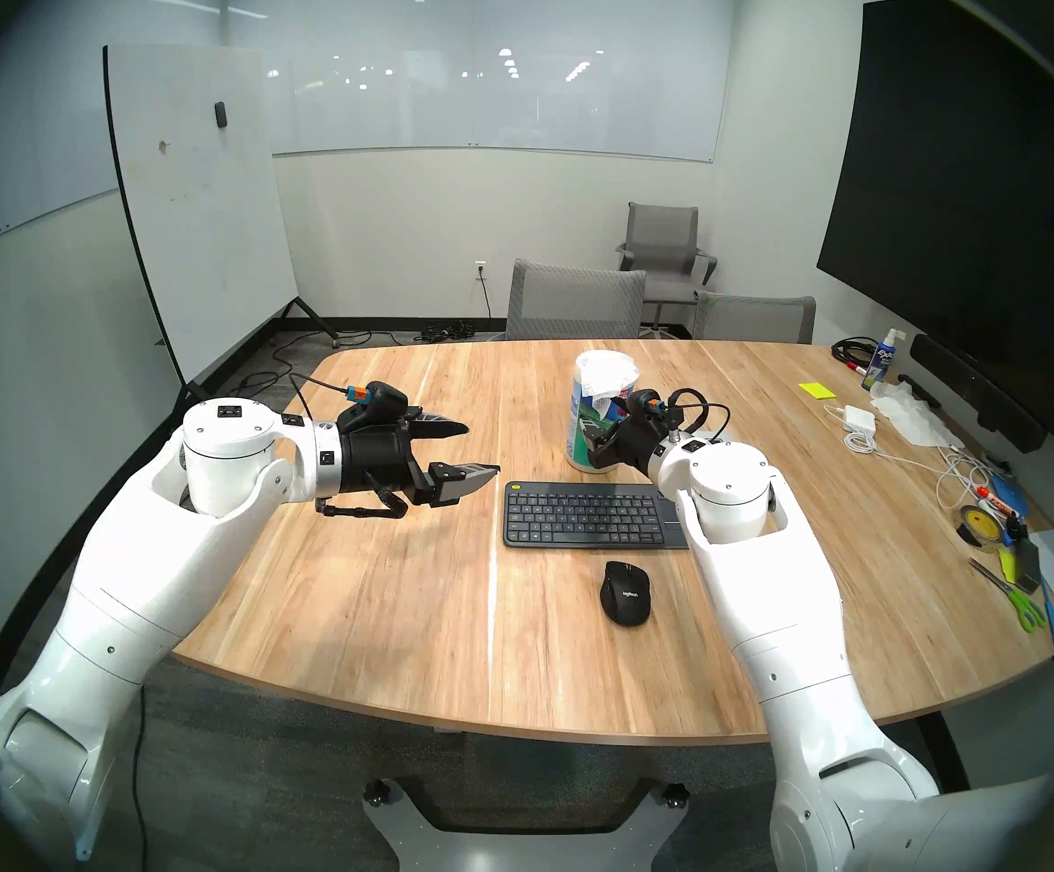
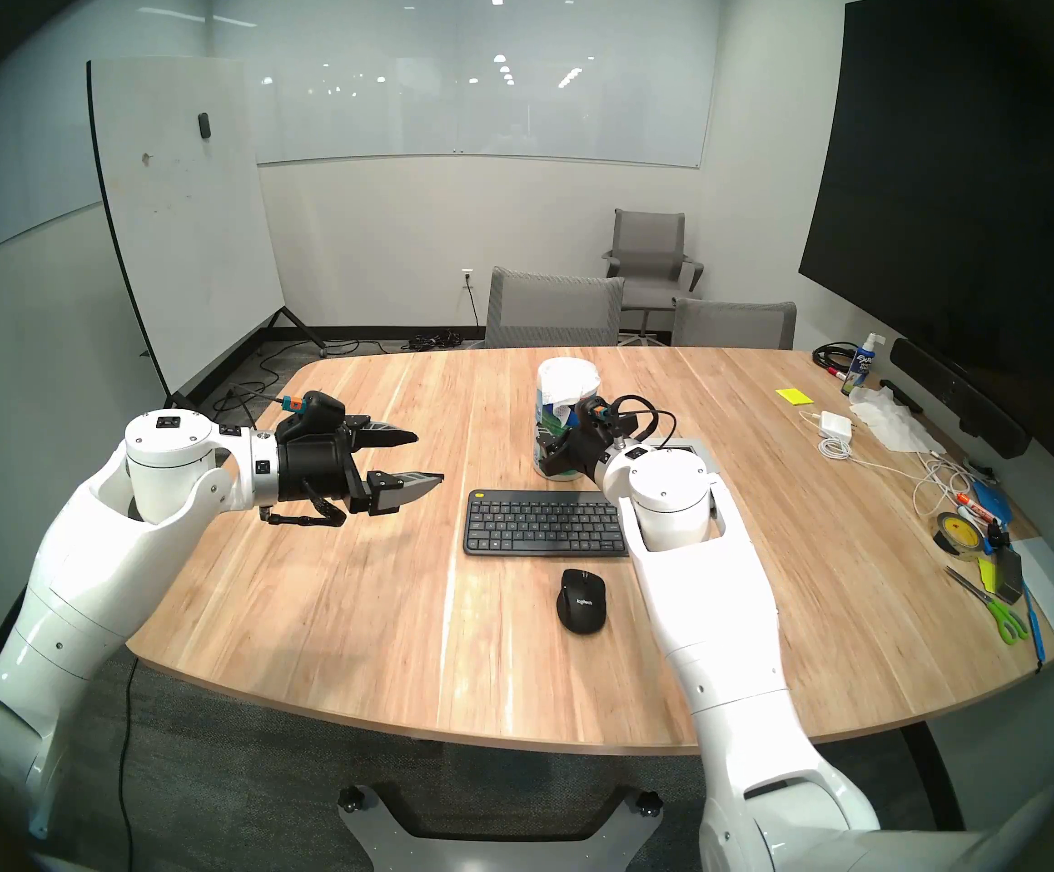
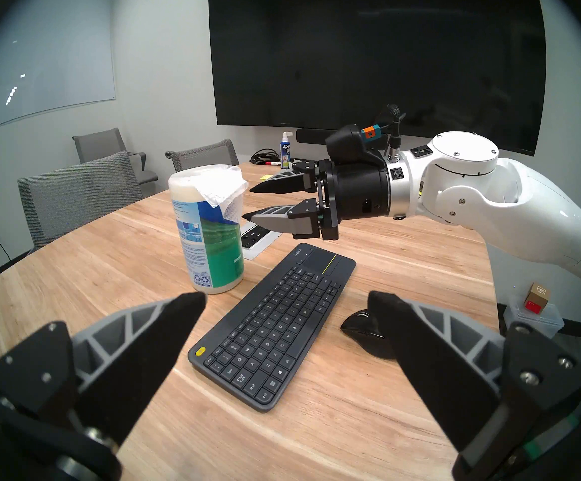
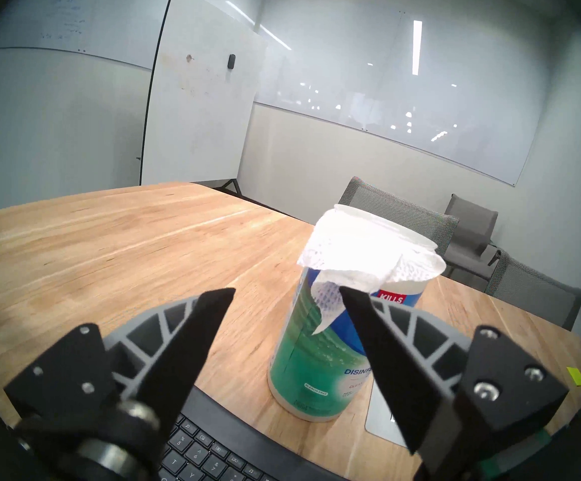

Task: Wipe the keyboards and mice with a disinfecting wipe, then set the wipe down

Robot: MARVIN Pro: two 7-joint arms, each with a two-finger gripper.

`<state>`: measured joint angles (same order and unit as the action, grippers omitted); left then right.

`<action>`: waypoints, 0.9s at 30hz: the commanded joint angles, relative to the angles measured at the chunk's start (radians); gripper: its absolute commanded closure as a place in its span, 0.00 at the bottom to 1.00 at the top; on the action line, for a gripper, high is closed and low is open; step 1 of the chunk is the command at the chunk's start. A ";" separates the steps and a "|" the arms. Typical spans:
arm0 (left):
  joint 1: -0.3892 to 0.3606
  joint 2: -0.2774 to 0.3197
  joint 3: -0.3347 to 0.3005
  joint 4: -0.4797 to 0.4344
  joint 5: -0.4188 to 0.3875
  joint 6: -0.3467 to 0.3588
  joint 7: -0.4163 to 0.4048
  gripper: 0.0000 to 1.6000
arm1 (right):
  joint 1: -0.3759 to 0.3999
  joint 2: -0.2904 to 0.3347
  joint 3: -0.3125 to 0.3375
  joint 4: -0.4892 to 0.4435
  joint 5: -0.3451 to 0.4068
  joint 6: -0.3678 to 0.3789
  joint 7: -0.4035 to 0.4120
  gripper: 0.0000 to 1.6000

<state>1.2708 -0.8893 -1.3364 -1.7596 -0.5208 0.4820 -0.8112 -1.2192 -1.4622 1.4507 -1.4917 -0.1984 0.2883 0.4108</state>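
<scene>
Wooden conference table [image 1: 386, 600] fills my head view. My left gripper [image 1: 480, 449] hangs over its bare left part, jaws spread, holding nothing. Right of it lies the black Logitech keyboard [image 1: 587, 515], with the Logitech mouse [image 1: 625, 594] nearer me. Behind the keyboard stands the wipes canister [image 1: 594, 411], a white disinfecting wipe [image 4: 344, 261] draped from its top. My right gripper [image 3: 249, 202] is spread at that hanging wipe, with no pinch that I can see.

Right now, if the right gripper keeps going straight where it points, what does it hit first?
Most likely the disinfecting wipe hanging off the canister top; the open right gripper sits just short of it, though depth is hard to judge.
</scene>
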 commanded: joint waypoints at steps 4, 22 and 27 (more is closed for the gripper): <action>-0.007 0.001 -0.006 -0.010 -0.001 -0.001 0.001 0.00 | 0.030 -0.007 0.002 -0.002 0.001 -0.019 -0.007 0.36; -0.007 0.001 -0.006 -0.010 -0.001 -0.001 0.001 0.00 | 0.056 -0.010 -0.007 0.050 -0.005 -0.054 -0.021 0.54; -0.007 0.001 -0.006 -0.010 -0.001 -0.001 0.001 0.00 | 0.049 -0.005 -0.006 0.061 -0.005 -0.066 -0.022 0.65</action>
<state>1.2708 -0.8893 -1.3364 -1.7595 -0.5208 0.4820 -0.8112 -1.1919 -1.4673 1.4411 -1.4253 -0.2070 0.2477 0.3905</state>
